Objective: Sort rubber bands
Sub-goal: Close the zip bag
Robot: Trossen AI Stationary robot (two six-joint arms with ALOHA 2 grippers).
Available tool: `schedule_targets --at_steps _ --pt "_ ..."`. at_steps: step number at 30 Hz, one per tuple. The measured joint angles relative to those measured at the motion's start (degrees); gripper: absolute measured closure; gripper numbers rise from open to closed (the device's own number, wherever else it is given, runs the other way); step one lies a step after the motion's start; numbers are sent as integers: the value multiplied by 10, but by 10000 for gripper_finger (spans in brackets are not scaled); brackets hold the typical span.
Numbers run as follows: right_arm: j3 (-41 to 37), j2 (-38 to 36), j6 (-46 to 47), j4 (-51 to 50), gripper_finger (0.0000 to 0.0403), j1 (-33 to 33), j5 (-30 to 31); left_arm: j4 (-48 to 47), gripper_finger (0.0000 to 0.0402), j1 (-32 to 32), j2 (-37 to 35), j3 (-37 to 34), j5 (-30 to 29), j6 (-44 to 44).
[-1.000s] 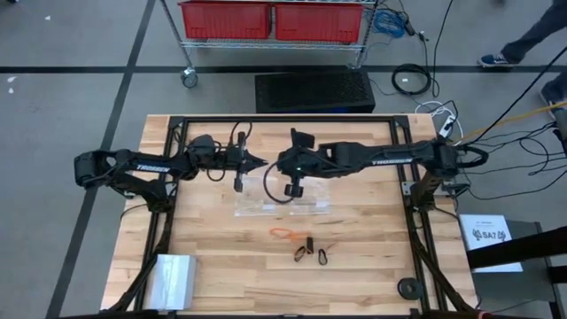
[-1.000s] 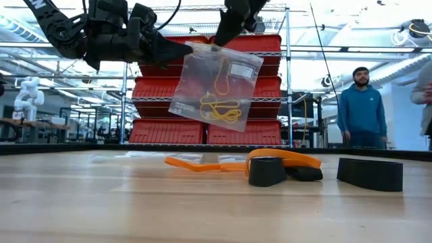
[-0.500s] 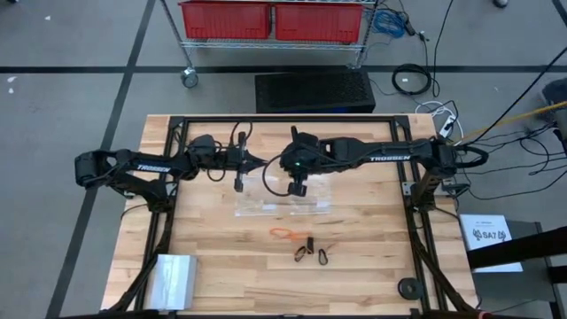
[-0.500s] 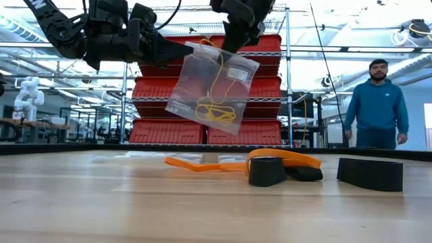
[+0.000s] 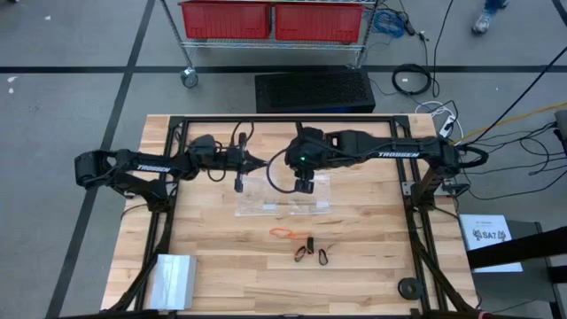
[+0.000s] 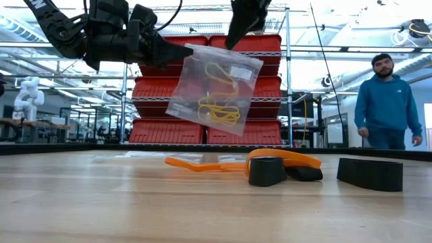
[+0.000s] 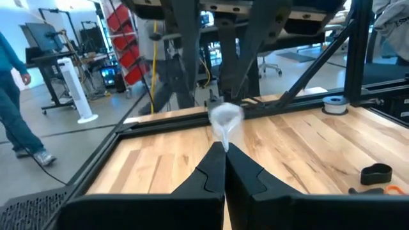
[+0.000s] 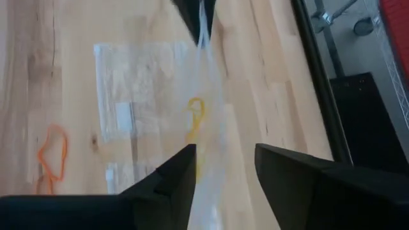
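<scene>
Wooden table [image 5: 213, 257] carries orange and black rubber bands [image 5: 306, 245] toward 6 o'clock. Above centre, the left gripper [image 6: 177, 52] has its jaws pinched on a clear bag [image 6: 214, 88] of yellow bands, while the right gripper [image 8: 220, 167] straddles the bag, jaws apart.

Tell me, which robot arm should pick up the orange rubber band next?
Probably the right. The left gripper is shut on the clear bag, holding it in the air. The right gripper is open around the bag, holding nothing, so it looks free to go down to the orange rubber band on the table.
</scene>
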Motion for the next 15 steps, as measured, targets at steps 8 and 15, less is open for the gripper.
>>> schedule_targets --at_steps 8,15 --pt "-61 -26 13 -8 284 -11 -15 -43 401 1 0 0 -50 12" --pt "-242 -113 11 147 289 -57 -67 -106 401 34 0 16 -123 36"
